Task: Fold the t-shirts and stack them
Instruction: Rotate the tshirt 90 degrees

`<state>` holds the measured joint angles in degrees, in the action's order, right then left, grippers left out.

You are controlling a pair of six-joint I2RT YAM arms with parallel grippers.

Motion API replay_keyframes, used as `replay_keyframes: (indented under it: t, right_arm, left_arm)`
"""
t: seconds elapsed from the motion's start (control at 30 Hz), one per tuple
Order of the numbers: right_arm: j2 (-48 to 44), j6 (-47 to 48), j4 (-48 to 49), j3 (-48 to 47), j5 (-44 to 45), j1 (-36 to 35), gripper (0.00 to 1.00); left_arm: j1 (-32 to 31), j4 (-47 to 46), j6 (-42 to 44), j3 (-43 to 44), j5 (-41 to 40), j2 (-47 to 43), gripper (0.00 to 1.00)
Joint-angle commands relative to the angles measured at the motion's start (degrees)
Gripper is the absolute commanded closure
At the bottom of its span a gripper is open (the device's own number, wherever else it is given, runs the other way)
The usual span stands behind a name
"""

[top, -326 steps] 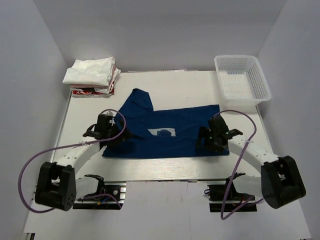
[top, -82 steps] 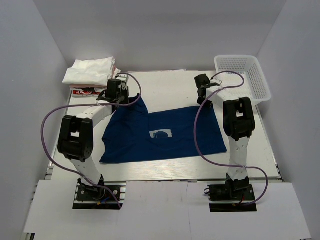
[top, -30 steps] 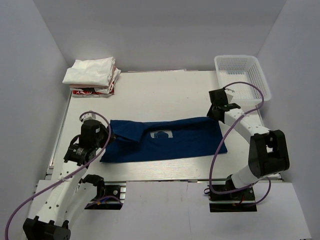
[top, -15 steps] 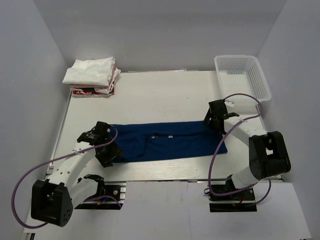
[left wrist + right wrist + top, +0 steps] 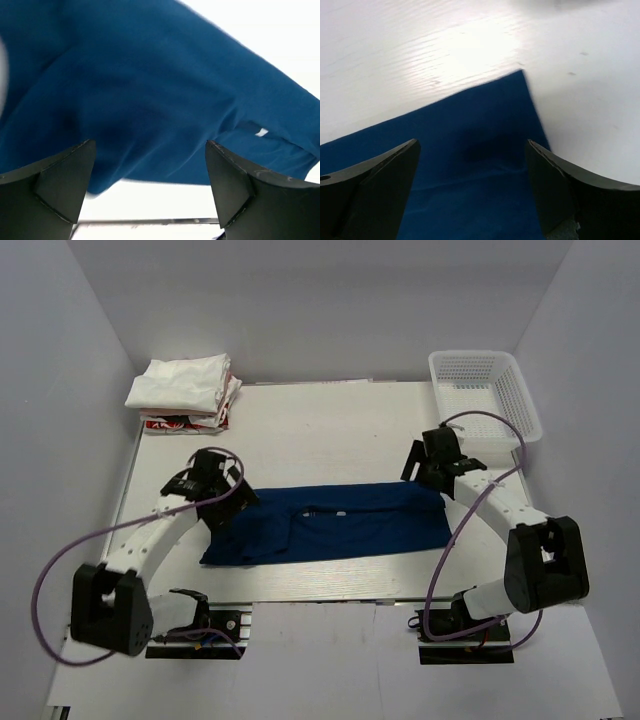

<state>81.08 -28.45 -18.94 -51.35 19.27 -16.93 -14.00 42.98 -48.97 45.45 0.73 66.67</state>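
Observation:
The navy blue t-shirt (image 5: 330, 525) lies folded into a long flat band across the table's middle. It fills the left wrist view (image 5: 150, 90) and the lower part of the right wrist view (image 5: 470, 165). My left gripper (image 5: 222, 502) is open and empty, just above the shirt's left end. My right gripper (image 5: 425, 467) is open and empty, over the shirt's far right corner. A stack of folded white t-shirts (image 5: 180, 382) rests on a red-printed one (image 5: 168, 423) at the far left corner.
A white plastic mesh basket (image 5: 483, 397) stands at the far right corner, close behind my right arm. The table's near edge (image 5: 320, 592) runs just in front of the shirt. Purple cables loop from both arms.
The far half of the navy shirt was folded forward into a narrow band. Both grippers have let go; the left has moved a little toward the far side, the right has pulled slightly back from the shirt.

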Motion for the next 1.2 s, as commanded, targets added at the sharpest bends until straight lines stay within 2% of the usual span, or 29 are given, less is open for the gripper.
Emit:
replay_keyframes:
  t: [0.0,0.2,0.27,0.47,0.5,0.57,0.6,0.63,0.67,0.7,0.73,0.77,0.8,0.87,0.97,1.0,1.07,1.13,1.17]
  right_arm:
    - [3.37,4.80,4.79,-3.48,-9.31,-0.83,0.10]
    - [11.38,0.60,5.23,-1.58,-14.96,-0.74,0.10]
    - [11.82,-1.07,5.66,-0.25,-15.48,-1.35,0.10]
    - [7.70,-2.32,7.25,12.14,-22.77,-4.42,0.10]
    - [6.91,-2.31,7.08,13.11,-23.48,-5.04,0.10]
    - [5.85,-1.88,5.07,15.58,-26.99,-8.81,0.10]
    - [5.24,-1.61,4.44,15.84,-27.96,-10.04,0.10]
    - [3.32,-1.70,2.78,16.63,-30.06,-14.49,0.10]
    - [2.69,-2.40,1.55,16.55,-30.43,-16.36,0.10]
    - [2.25,-2.66,0.32,15.42,-30.95,-17.95,0.10]
    - [1.81,-2.75,-1.26,14.54,-32.00,-23.27,0.10]
    - [1.37,-2.58,-3.89,13.74,-33.66,-24.98,0.10]
    - [0.67,-0.84,-3.91,13.47,-36.55,-26.47,0.10]
    - [-0.83,2.86,-3.12,14.08,-41.23,-31.14,0.10]
    - [-2.15,7.08,-5.67,12.17,-39.85,-34.31,0.10]
    - [-2.07,7.79,-5.76,11.72,-39.83,-35.97,0.10]
    - [-2.06,8.32,-3.31,11.54,-41.05,-37.03,0.10]
    - [-1.54,10.24,-1.98,10.93,-42.03,-38.79,0.10]
    - [-0.32,10.34,-2.15,10.14,-39.25,-39.84,0.10]
  left_arm:
    - [-0.06,-13.18,4.06,3.23,7.26,10.53,0.00]
    - [-0.06,-16.96,5.99,8.41,8.85,27.61,0.00]
    - [-0.06,-16.44,6.70,11.40,5.87,36.13,0.00]
    - [-0.06,-14.68,9.95,32.56,6.04,57.04,0.00]
    - [-0.06,-14.68,10.90,40.69,6.64,64.04,0.00]
    - [-0.06,-12.76,12.49,51.96,8.56,72.24,0.00]
    - [-0.59,-11.70,13.54,64.64,10.59,76.46,0.00]
    - [-0.59,-11.69,14.25,71.46,13.82,85.03,0.00]
    - [-0.59,-9.26,11.30,78.93,13.86,89.55,0.00]
    - [-0.59,-8.10,9.87,92.14,15.77,93.60,0.00]
    - [-0.59,-10.96,8.21,95.58,16.84,96.68,0.00]
    - [-0.59,-15.34,1.84,94.57,18.24,99.41,0.00]
    - [-0.59,-28.17,-1.36,91.77,21.82,99.44,0.00]
    - [-0.59,-36.88,-10.21,90.33,24.22,101.10,0.00]
    - [-1.21,-41.04,-12.90,97.79,27.22,107.69,0.00]
    - [-1.21,-44.53,-12.90,96.94,27.22,107.70,0.00]
    - [-1.82,-46.41,-12.90,92.12,23.90,103.93,0.00]
    - [-2.35,-46.41,-9.48,92.88,23.09,102.35,0.00]
    - [-2.87,-46.41,-8.17,94.28,23.09,101.12,0.00]
